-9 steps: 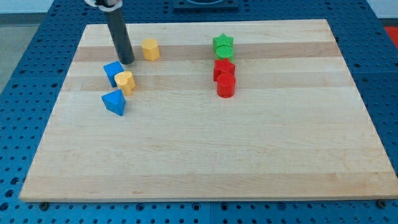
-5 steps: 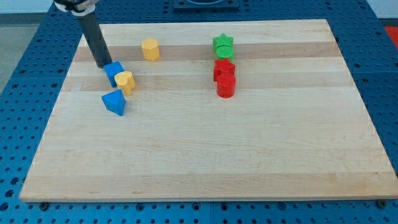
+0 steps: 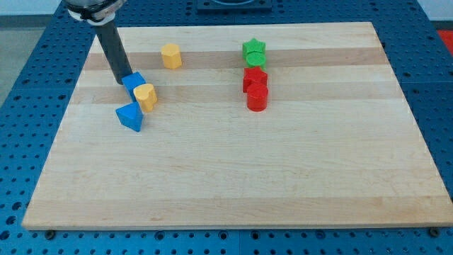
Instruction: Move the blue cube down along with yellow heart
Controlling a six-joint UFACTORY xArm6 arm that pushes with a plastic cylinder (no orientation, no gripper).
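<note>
Surface: wooden board (image 3: 233, 177) laid on a blue perforated table (image 3: 28, 106); the board fills most of the view.
Blue cube: (image 3: 132, 83) found in the board's upper-left part, well in from the left edge of the board.
Tip: my tip (image 3: 121, 81) is set against the blue cube's upper-left side, touching it or very nearly; the rod rises from there toward the view's top left.
Claw state: no claw is carried, only the rod, so no open or closed state can be told.
Yellow heart: (image 3: 146, 95) pressed against the blue cube's lower-right side.
Second blue block: blue block (image 3: 130, 116) of wedge-like shape, just below the blue cube and just beside the yellow heart's lower left; contact cannot be told.
Second yellow block: yellow block (image 3: 170, 55), exact shape unclear, up and to the right of the blue cube, apart from it.
Green pair: green star (image 3: 253, 48) with a green block (image 3: 256, 59) touching below it, well to the right of the blue cube.
Red group: red blocks (image 3: 255, 88) clustered directly under the green pair, shapes hard to separate.
Open room: below the blue cube, past the blue block, bare wood runs to the board's bottom edge; bare wood also lies between the blue cube and the red group.
Containers: not seen on the board.
</note>
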